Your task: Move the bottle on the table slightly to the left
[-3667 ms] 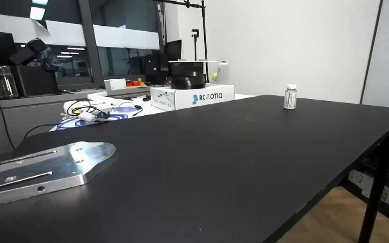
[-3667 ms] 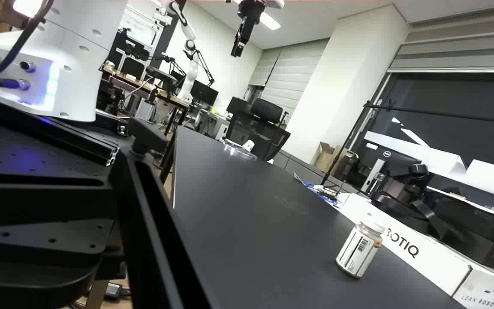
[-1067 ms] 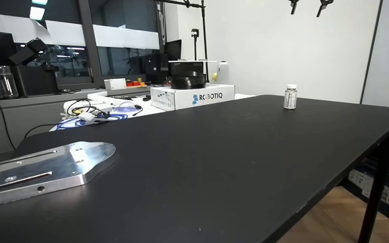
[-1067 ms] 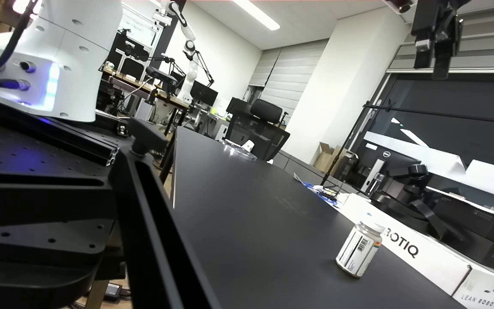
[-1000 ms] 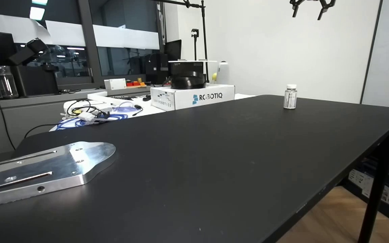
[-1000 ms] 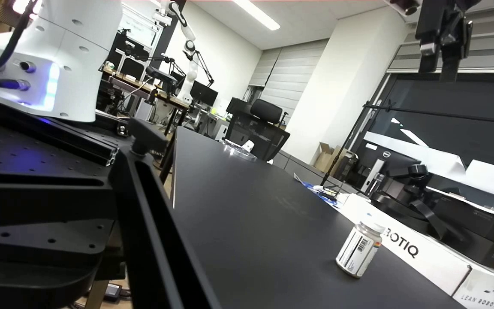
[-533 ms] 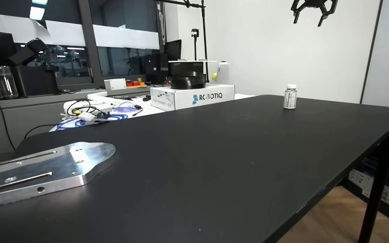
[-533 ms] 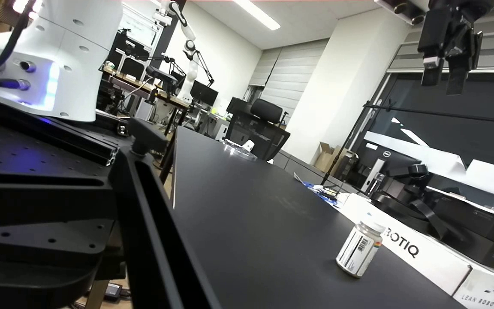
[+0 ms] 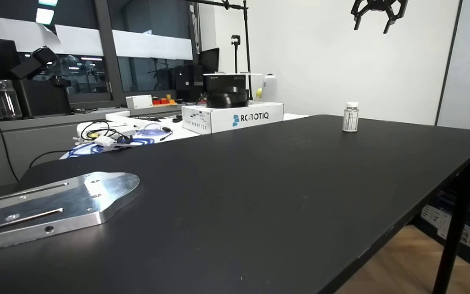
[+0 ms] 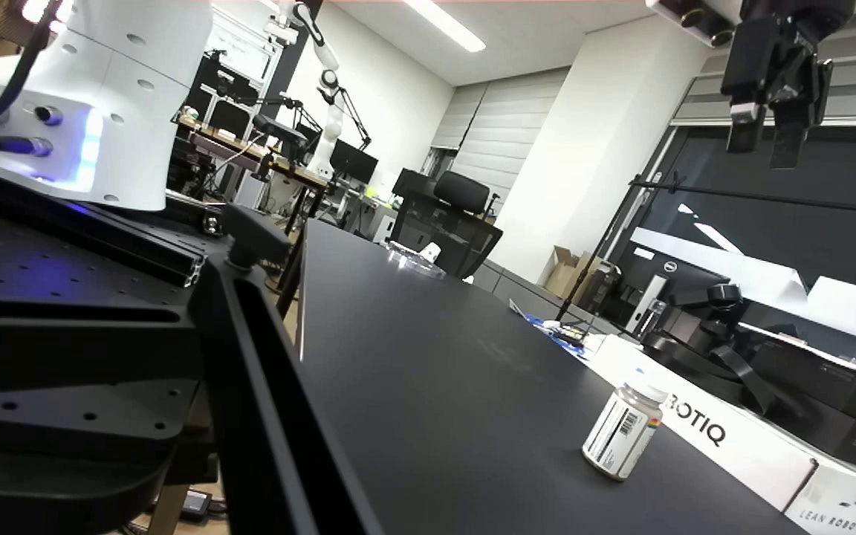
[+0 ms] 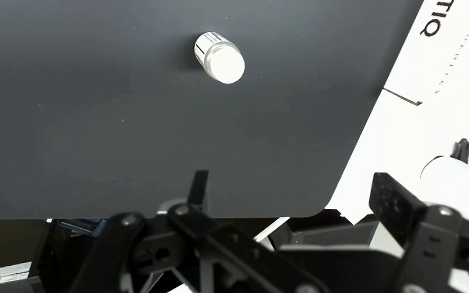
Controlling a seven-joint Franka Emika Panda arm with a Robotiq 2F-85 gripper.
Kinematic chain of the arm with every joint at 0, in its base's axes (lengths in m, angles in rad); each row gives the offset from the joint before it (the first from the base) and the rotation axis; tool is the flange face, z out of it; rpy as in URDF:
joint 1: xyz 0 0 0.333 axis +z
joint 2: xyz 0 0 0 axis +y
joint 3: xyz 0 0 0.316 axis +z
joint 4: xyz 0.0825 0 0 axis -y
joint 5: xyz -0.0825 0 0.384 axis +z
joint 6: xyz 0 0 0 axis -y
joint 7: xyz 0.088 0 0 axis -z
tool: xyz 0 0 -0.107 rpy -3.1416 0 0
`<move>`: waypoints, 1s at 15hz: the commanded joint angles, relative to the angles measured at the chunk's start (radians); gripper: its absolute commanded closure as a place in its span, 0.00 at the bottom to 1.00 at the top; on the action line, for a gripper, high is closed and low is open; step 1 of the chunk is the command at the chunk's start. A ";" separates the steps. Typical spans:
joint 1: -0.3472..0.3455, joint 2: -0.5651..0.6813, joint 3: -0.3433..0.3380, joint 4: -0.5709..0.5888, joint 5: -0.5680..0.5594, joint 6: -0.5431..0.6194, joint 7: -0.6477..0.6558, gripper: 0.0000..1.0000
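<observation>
The bottle is small and whitish-silver with a white cap. It stands upright on the black table in both exterior views [image 9: 350, 118] [image 10: 623, 435] and shows from above in the wrist view [image 11: 222, 61]. The table shows its bare top in all views [image 9: 239, 196] [image 10: 428, 371] [image 11: 136, 134]. My gripper [image 9: 371, 30] [image 10: 762, 154] hangs high above the table near the bottle's end. In the wrist view its fingers [image 11: 291, 179] are wide apart with nothing between them. The bottle lies ahead of the fingertips, touched by neither.
A white ROBOTIQ box [image 9: 239, 118] [image 10: 725, 438] [image 11: 417, 61] lies along the table's long edge, near the bottle. A shiny metal plate [image 9: 67, 196] lies at the table's other end. Blue cables [image 9: 137, 142] lie beyond the edge.
My gripper has travelled to the bottle's end of the table and come into the first exterior view. In the last half second it moved only slightly lower. The bottle has not moved.
</observation>
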 commanded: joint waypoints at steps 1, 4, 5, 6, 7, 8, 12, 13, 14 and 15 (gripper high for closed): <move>0.018 0.098 -0.025 0.051 0.021 0.031 0.022 0.00; 0.024 0.191 -0.040 0.068 0.018 0.115 0.027 0.00; 0.029 0.227 -0.045 0.079 0.019 0.146 0.024 0.00; 0.029 0.262 -0.051 0.091 0.030 0.171 0.014 0.00; 0.033 0.297 -0.056 0.103 0.039 0.189 0.016 0.00; 0.040 0.327 -0.060 0.112 0.044 0.200 0.020 0.00; 0.057 0.424 -0.068 0.149 0.092 0.159 0.016 0.00; 0.064 0.441 -0.071 0.153 0.096 0.158 0.015 0.00; 0.067 0.459 -0.072 0.158 0.103 0.159 0.009 0.00; 0.069 0.476 -0.073 0.163 0.109 0.165 0.005 0.00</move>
